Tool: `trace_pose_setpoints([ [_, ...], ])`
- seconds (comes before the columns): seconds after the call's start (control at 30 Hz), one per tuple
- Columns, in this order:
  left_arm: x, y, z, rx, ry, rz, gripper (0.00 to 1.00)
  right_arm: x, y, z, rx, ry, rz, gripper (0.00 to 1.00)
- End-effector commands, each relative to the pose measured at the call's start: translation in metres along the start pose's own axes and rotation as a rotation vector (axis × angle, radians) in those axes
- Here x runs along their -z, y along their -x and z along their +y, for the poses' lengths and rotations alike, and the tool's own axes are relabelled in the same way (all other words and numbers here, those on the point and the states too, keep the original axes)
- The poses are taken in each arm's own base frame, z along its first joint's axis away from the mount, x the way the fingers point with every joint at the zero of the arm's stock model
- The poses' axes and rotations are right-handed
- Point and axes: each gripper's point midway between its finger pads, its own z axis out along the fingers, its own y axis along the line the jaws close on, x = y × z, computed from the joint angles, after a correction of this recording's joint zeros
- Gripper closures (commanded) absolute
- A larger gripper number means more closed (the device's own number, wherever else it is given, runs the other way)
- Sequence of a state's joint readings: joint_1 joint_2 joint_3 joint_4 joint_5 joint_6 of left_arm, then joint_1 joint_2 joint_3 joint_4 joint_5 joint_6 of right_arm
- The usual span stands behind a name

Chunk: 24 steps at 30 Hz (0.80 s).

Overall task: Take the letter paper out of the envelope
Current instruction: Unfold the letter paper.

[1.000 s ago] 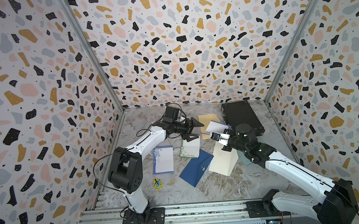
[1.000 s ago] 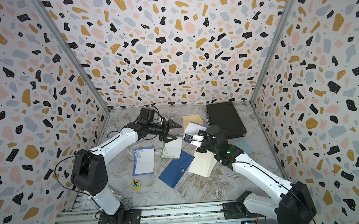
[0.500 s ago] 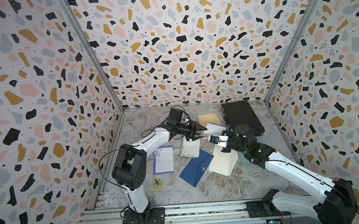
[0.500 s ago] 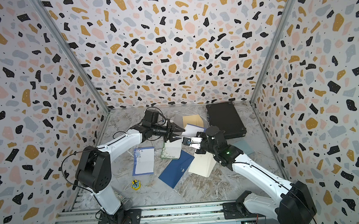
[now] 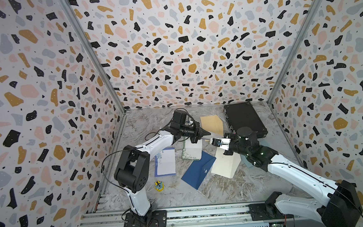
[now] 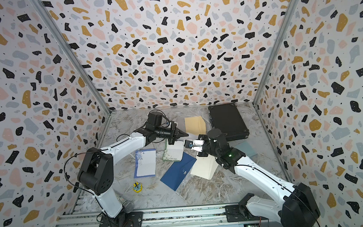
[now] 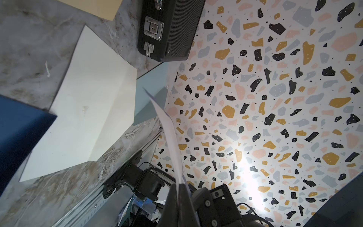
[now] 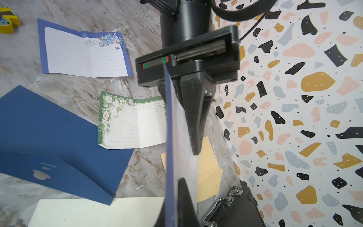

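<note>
nearest the rail, a small yellow toy (image 5: 159, 185) sits on the marbled table (image 5: 224, 189), left of middle. just beyond it a blue-bordered sheet (image 5: 166, 164) lies flat. to its right is a navy envelope (image 5: 198, 170), whose right corner overlaps a cream envelope (image 5: 223, 166). a little farther, a green-bordered sheet (image 5: 192, 152) lies flat, touching the navy envelope's far edge, and a pale teal envelope (image 6: 246, 149) shows from under the right arm. above the middle of the table the two arms meet almost tip to tip. the letter paper (image 8: 184, 137), a lined sheet with a violet-blue edge, is held up in the air between them, clear of the table and edge-on to both wrist cameras. the left gripper (image 5: 208, 134) is clenched on its far-left end and the right gripper (image 5: 213, 141) is clamped on the other. whether any envelope is around the sheet, i can't tell. farthest back a tan envelope (image 5: 212, 123) lies flat, with a black case (image 5: 244, 119) to its right.
</note>
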<state>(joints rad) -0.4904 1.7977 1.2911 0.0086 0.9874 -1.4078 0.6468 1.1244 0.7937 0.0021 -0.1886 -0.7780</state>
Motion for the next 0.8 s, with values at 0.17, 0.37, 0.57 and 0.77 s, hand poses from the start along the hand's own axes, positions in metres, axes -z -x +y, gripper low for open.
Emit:
trace_pose_setpoints([
  [0.17,0.020,0.004,-0.033,-0.073,-0.091,-0.044,1.00,0.010,0.003,0.005,-0.231,-0.004,-0.021,0.71],
  [0.37,0.023,0.003,-0.041,-0.090,-0.113,-0.060,1.00,0.011,0.002,0.016,-0.442,0.045,-0.016,0.65],
  [0.57,0.029,0.005,-0.045,-0.098,-0.122,-0.085,1.00,0.017,0.000,0.015,-0.558,0.042,0.011,0.55],
  [0.77,0.057,0.023,-0.052,-0.177,-0.085,-0.192,1.00,0.041,0.014,-0.019,-0.742,-0.089,-0.020,0.42],
])
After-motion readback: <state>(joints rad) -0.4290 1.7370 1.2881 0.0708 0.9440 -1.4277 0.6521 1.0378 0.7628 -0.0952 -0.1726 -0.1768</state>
